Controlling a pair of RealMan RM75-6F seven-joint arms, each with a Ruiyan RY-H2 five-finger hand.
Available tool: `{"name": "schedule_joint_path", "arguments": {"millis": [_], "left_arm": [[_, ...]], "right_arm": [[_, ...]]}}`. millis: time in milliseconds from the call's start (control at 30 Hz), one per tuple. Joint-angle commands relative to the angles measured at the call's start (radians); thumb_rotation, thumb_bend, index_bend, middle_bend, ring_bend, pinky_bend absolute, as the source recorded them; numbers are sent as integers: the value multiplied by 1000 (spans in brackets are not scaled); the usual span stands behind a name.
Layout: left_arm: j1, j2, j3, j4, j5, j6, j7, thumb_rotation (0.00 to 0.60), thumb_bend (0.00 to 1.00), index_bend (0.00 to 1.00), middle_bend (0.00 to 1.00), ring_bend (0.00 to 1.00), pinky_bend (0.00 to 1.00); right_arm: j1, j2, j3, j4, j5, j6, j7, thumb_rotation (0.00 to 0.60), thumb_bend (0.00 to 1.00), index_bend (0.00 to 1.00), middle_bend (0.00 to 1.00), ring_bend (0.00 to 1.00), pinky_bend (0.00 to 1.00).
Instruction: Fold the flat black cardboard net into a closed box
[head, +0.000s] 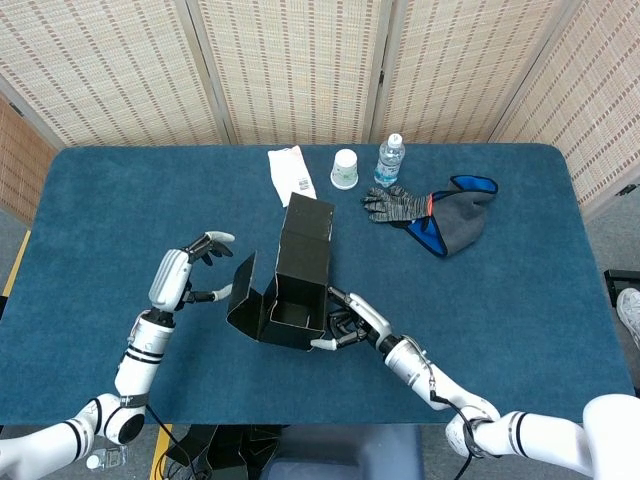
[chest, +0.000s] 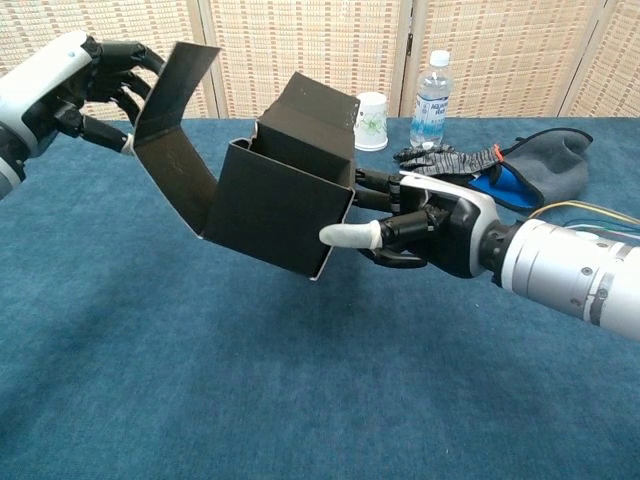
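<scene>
**Q:** Cardboard first: where is it, and what shape is it in?

**A:** Black box (chest: 285, 205), partly folded, is held up off the blue table (head: 520, 290), near its front middle. Its walls stand; the top is open, one tall panel rises at the back, and a loose flap (chest: 170, 115) sticks out to the robot's left. The inside looks empty.

**Q:** And the hands?

**A:** The right hand (chest: 425, 232) clamps the box's right wall, thumb lying against the outside, other fingers around the edge. The left hand (chest: 85, 85) hovers behind the loose flap, fingers curled and parted; whether they touch it I cannot tell.

**Q:** Which step is this?

**A:** Likely closing the flaps. The left hand would need to push that flap inward while the right steadies the box.

**Q:** Other containers?

**A:** A white paper cup (head: 344, 169) and a capped water bottle (head: 389, 160) stand at the far edge; their contents cannot be made out.
</scene>
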Motion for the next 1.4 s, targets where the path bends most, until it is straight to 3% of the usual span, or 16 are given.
{"name": "schedule_joint_path", "arguments": {"millis": [33,367,667,800,967,1400], "left_arm": [[3,9,22,1,14,-4,23,600,74,403,313,412,513],[-21,-64,30,89,54,46,22,600,74,366,313,428,516],[-40,-184,102,361,119,77,-29,600,74,450,348,449,536],[-44,-204,128,427,138,87,-57,600,74,453,349,451,536],[-43,-224,150,475,149,95,-66,600,74,454,349,451,536],[-9,-291,127,519,92,131,-29,600,58,402,360,467,552]], "right_arm": [[3,-3,-1,6,3,2,-10,600,356,279,368,745,998],[15,-18,-12,41,19,-8,-110,600,358,279,368,745,998],[41,-54,-18,81,82,-65,-311,600,358,279,352,746,998],[42,-73,-11,99,109,-70,-368,600,358,279,344,745,999],[38,-106,-8,129,126,-57,-435,600,358,279,340,745,999],[18,-138,-15,165,114,-31,-479,600,358,279,338,745,998]]}}
